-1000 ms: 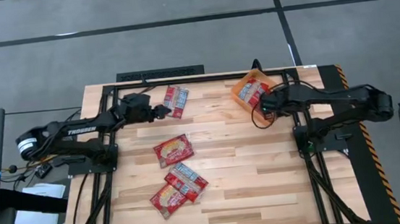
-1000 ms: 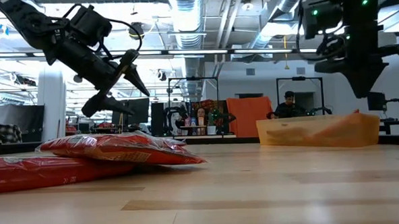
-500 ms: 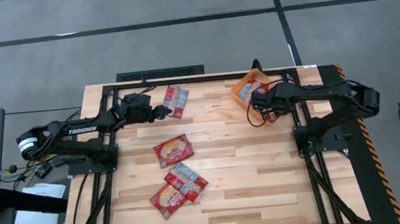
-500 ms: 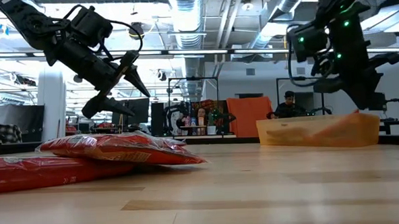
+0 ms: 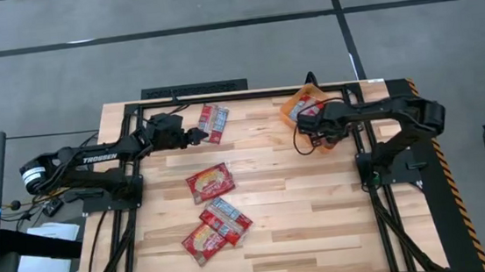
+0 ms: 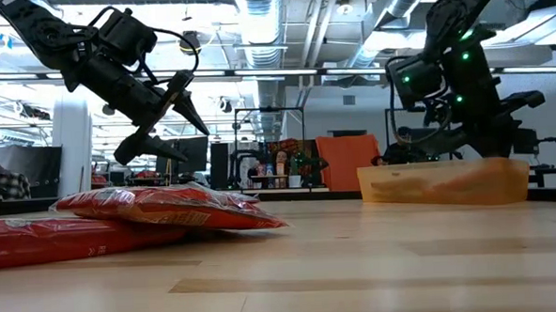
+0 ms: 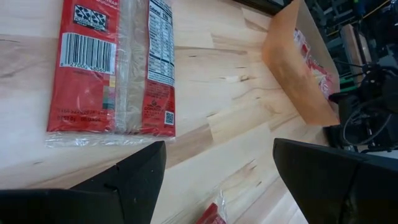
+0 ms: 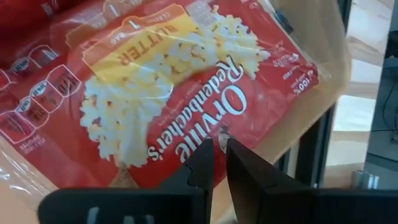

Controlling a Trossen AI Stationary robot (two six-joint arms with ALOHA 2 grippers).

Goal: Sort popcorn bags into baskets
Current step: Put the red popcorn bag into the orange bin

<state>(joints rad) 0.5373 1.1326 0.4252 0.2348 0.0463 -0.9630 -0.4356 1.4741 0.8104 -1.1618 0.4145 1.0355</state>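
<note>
The orange basket [image 5: 288, 109] stands at the table's far right and holds a red popcorn bag [image 8: 168, 81]. My right gripper [image 8: 219, 152] reaches down into it from the right, fingers shut with only a slit between them, right over that bag's printed face. My left gripper [image 5: 196, 133] hovers open beside a popcorn bag [image 5: 214, 121] that lies flat, back side up, at the far left. In the left wrist view that bag [image 7: 112, 68] lies ahead of the spread fingers. Three more bags lie mid-table: one alone [image 5: 209, 181] and two overlapping [image 5: 225, 218] [image 5: 201, 241]. My right gripper comes at the bag in the basket from above at a slant, its fingertips [image 8: 204, 155] over the middle of the printed face [image 8: 186, 134]. Whether they touch the wrapper I cannot tell.
A black metal frame [image 5: 248, 93] runs along the table's far edge and down both sides behind the arm bases. The right arm's cable loop [image 5: 300, 144] hangs just near of the basket. Bare wood lies between the two arms and along the near right.
My right gripper has gone down and toward the table's left, sinking from above the basket's rim into the basket and tipping more steeply downward. Its fingers keep the same narrow slit. The bags have not moved.
</note>
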